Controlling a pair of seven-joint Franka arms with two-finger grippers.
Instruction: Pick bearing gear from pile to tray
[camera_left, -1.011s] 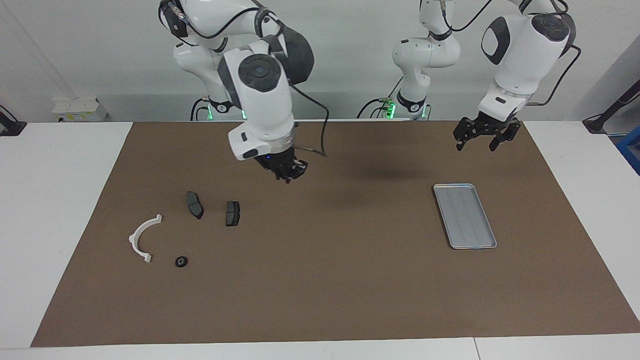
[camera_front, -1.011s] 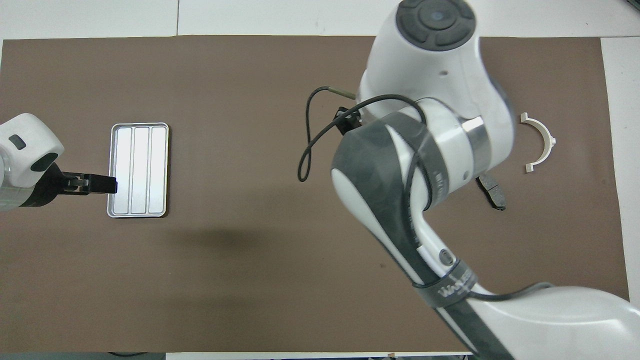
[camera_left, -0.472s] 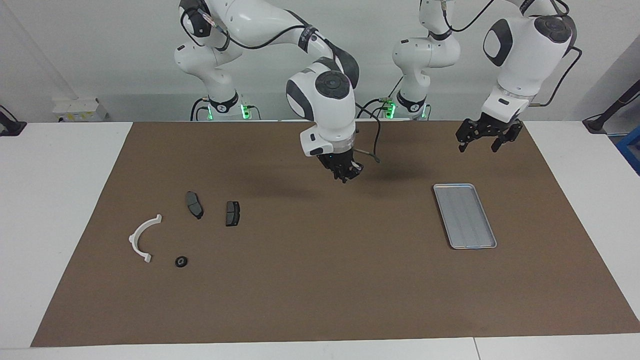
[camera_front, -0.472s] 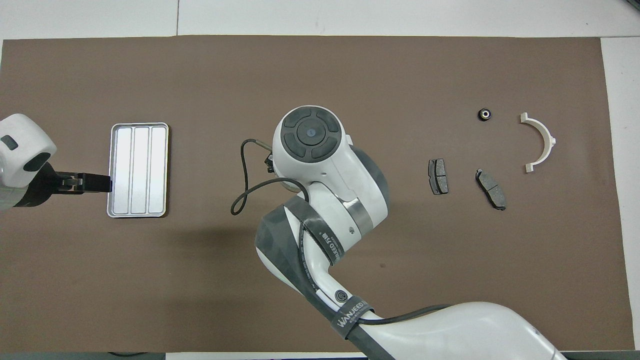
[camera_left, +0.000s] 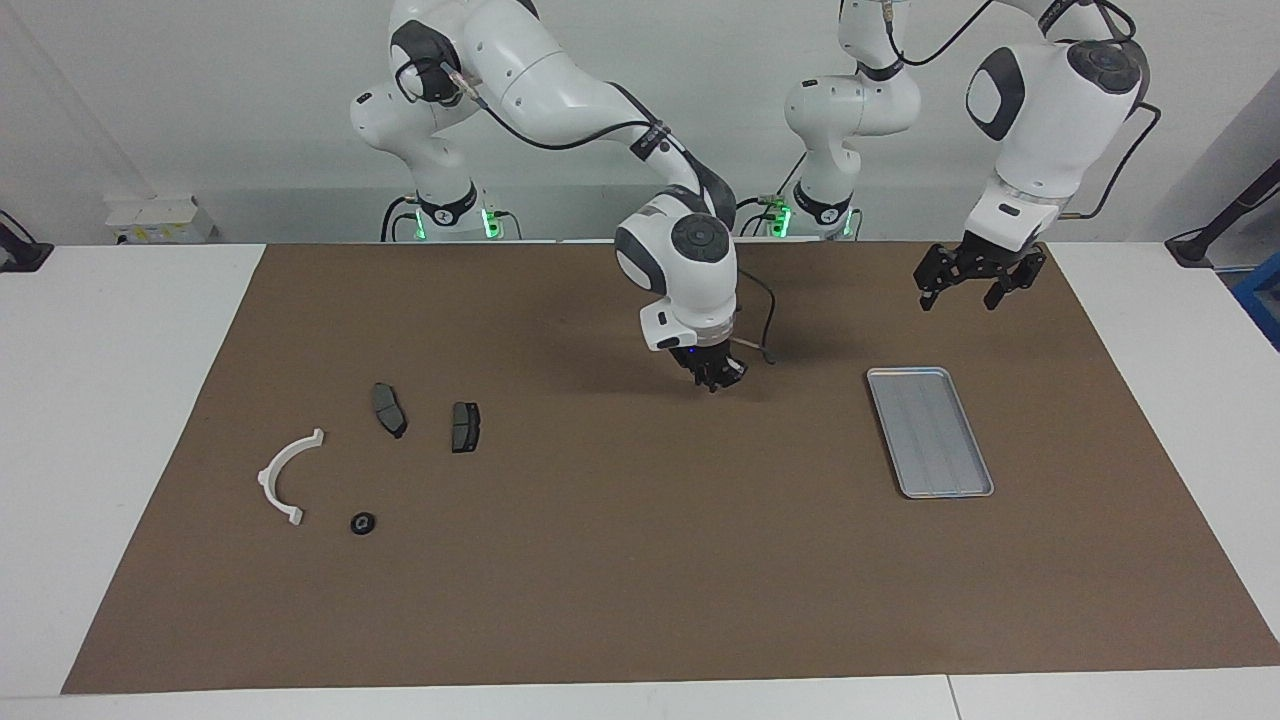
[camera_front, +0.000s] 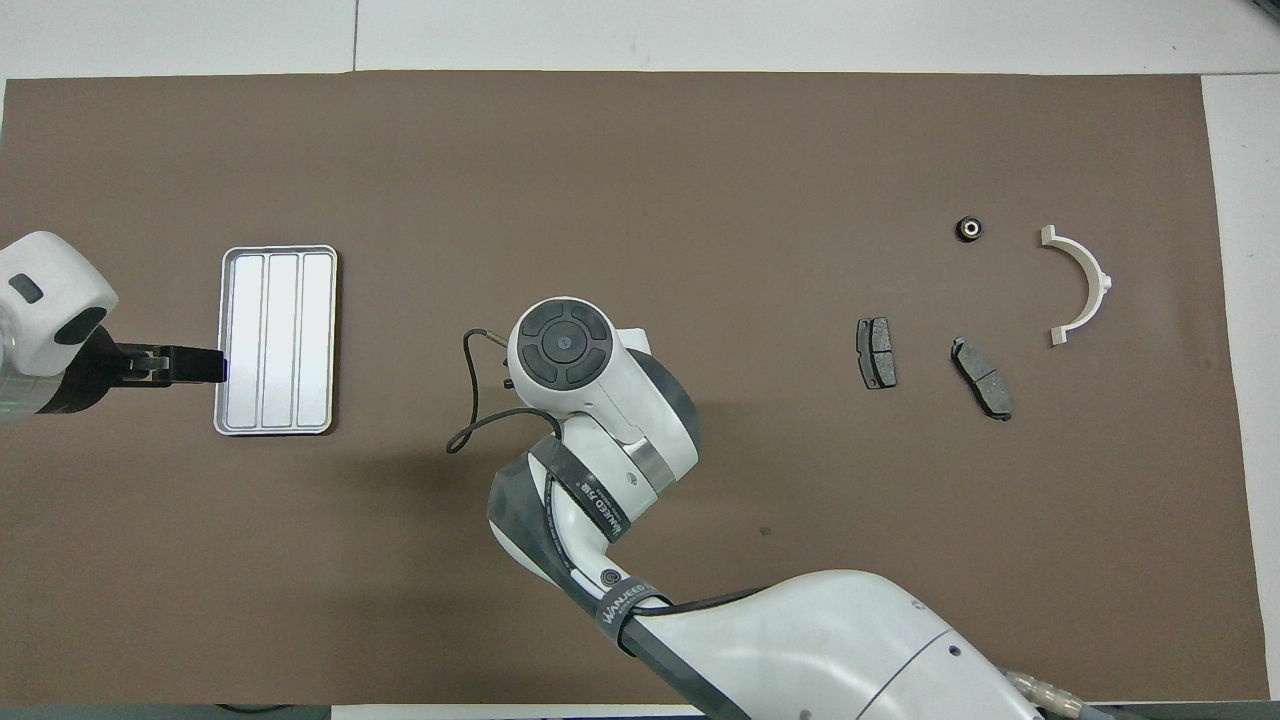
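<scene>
Reading the overhead view as a clock: the right gripper has swung from over the pile at three o'clock to over the middle of the mat, heading for nine. Its fingertips are a little apart; whether they pinch a bearing gear I cannot tell. The left gripper waits, spread, over the nine o'clock edge of the tray, which holds no gear yet. Two brake pads, one black round piece and, farthest, a white arc lie at two to three. This looks like the carry leg; delivery remains.

A brown mat covers the white table, a white box at its edge
</scene>
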